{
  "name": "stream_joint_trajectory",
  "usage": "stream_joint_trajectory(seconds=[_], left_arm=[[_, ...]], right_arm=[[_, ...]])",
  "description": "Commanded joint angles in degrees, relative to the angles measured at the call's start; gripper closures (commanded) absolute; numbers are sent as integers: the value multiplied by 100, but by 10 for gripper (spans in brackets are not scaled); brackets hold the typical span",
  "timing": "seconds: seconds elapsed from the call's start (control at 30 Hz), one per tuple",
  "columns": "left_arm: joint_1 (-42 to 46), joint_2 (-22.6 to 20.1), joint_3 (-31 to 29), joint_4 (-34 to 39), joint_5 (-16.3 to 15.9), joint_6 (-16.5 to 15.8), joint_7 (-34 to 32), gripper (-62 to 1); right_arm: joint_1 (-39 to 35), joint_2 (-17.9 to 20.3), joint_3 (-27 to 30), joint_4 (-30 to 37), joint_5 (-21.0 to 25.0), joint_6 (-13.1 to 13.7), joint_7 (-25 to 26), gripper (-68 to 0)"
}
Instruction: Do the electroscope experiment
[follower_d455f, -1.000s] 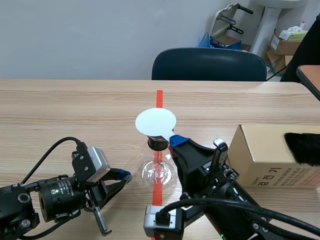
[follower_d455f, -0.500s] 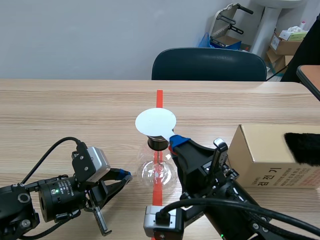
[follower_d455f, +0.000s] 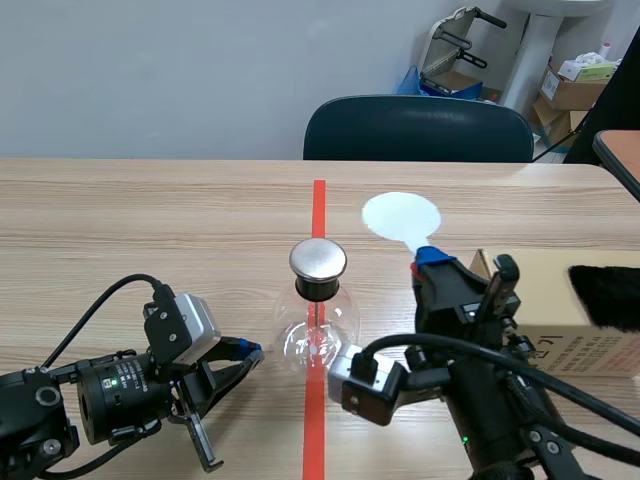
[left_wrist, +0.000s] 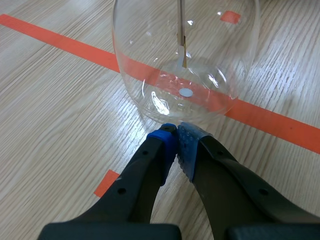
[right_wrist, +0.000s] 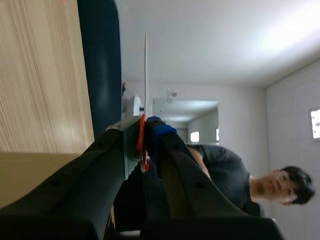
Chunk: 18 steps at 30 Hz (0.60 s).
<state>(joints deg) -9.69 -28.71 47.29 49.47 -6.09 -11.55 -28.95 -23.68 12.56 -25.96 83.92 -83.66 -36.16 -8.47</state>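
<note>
Centrally, low in frame: glass electroscope flask (follower_d455f: 318, 338), upright on the red tape line, metal cap (follower_d455f: 318, 259) on its neck.
Left gripper (follower_d455f: 247, 351), lower left: fingers pressed together on nothing, tips at the flask's base.
Right gripper (follower_d455f: 432, 262), right of centre: clamped on the stem of a white disc (follower_d455f: 401, 216), which is raised upper right of the cap and apart from it.
Cardboard box (follower_d455f: 560, 300), right edge.

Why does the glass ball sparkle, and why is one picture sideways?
Left wrist view: lights glint white off the glass ball. Scene view: its metal cap shines too. Right wrist view: the camera is rolled, so the table stands upright and the white disc shows edge-on.
</note>
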Motion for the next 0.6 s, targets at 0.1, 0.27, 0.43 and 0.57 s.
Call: stream_joint_trajectory(seconds=[0.1,0.27,0.43,0.57], left_arm=[[-61,42,-44,42,-33,9,-101,-40],[-61,42,-44,42,-33,9,-103,-40],[-61,42,-44,42,-33,9,-103,-40],[-61,42,-44,42,-33,9,-105,-40]], right_arm=[[66,33,17,120,-4,-66,-695,-8],[63,33,17,120,-4,-66,-1204,-8],[63,46,15,120,-4,-66,-1478,-8],[63,83,15,120,-4,-66,-1447,-8]])
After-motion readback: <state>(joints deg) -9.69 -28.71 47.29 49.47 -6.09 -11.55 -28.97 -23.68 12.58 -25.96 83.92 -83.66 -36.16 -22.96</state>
